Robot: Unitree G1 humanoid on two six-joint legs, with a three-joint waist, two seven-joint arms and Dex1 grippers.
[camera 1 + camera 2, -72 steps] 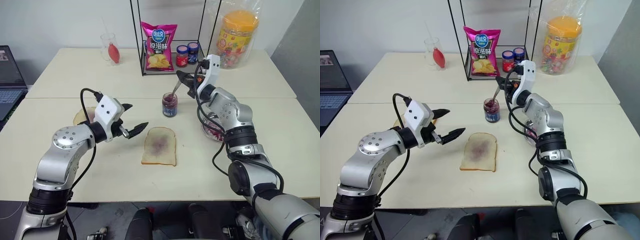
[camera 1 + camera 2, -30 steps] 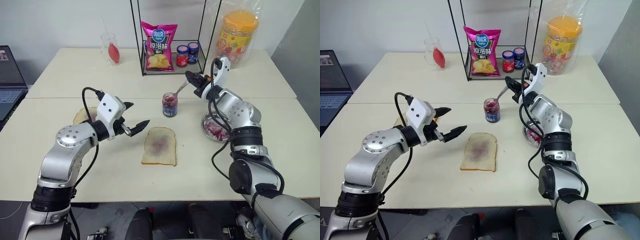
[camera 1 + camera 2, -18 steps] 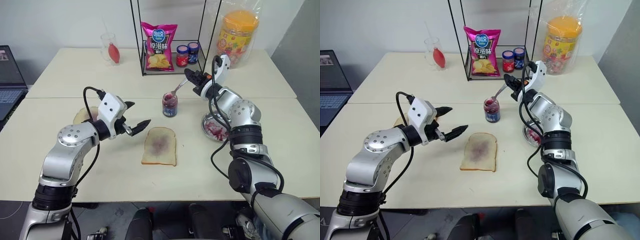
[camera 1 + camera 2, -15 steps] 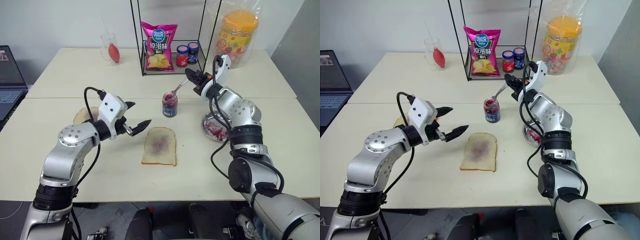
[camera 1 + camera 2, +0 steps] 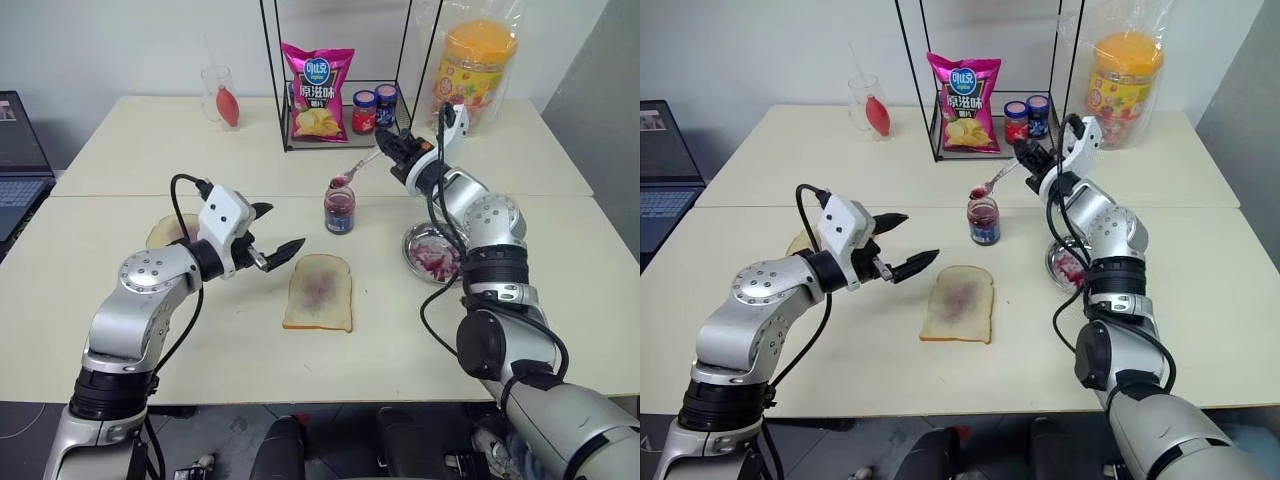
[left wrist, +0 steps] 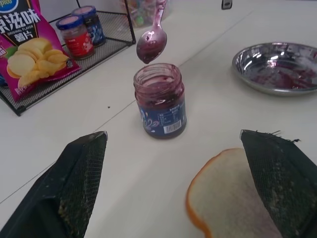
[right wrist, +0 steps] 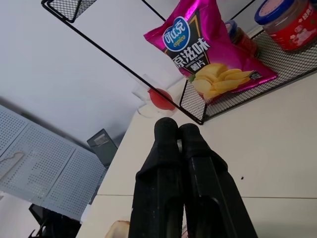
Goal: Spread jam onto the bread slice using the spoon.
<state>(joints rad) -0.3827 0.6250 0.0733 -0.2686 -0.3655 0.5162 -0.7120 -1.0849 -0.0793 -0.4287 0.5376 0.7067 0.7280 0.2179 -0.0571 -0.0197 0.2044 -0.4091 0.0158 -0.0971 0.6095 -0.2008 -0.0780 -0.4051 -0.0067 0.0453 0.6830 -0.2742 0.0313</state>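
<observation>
The jam jar, clear glass with a dark blue label, stands open at the table's middle. Just above its mouth hangs the spoon, its bowl loaded with purple jam. My right gripper is shut on the far end of the spoon's handle, behind and to the right of the jar. The pale bread slice, with a faint purple smear, lies flat in front of the jar. My left gripper hovers open just left of the slice, nothing between its fingers.
A browner slice lies behind my left arm. A jam-smeared metal dish sits right of the jar. At the back stand a wire rack with a chip bag and two small jars, a candy tub and a glass.
My right gripper has lifted the spoon out of the jar; its bowl now hangs above the mouth. The left arm has stayed in place.
</observation>
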